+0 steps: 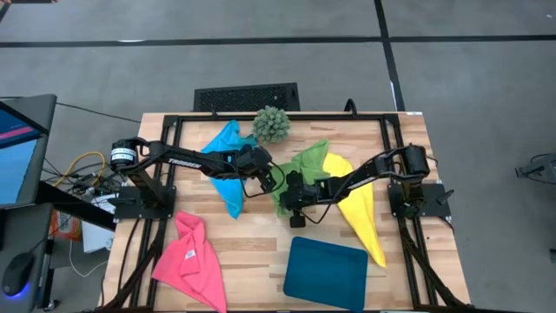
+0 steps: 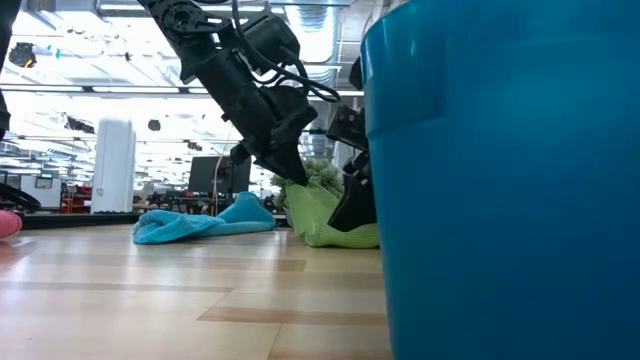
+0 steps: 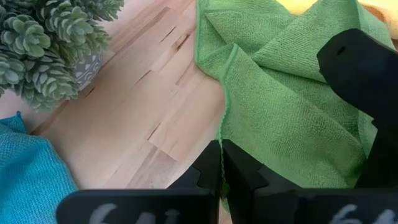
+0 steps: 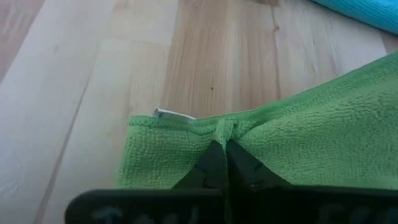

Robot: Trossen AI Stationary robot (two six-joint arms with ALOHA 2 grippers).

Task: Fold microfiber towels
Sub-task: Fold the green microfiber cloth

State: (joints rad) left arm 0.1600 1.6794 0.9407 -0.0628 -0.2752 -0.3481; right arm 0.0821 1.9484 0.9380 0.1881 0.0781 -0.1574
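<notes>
With both grippers pinched on the lime green towel (image 1: 304,169) at mid-table, you're at the grasp stage of the fold, nothing folded yet. Left gripper (image 3: 221,163) is clamped tight on the towel's hem on the side toward the spiky plant (image 1: 272,124); right gripper (image 4: 224,155) has nipped the hem near a corner, fabric bunched between its tips, small white tag just beside. The towel lies rumpled, partly overlapping the yellow towel (image 1: 360,209) on the right.

Next move, as I read it: lift both edges together, pull the cloth taut, then lay it flat on bare wood before doubling it over. Keep tension even or one pinch may slip.

Room check: the blue towel (image 1: 228,169) sits just left of the left gripper, the plant near the far edge, the teal tray (image 1: 326,272) at the near edge, the pink towel (image 1: 191,261) at the near left. Best open wood is between the tray and the green towel, and toward the pink one. Watch for dragging the yellow along.
</notes>
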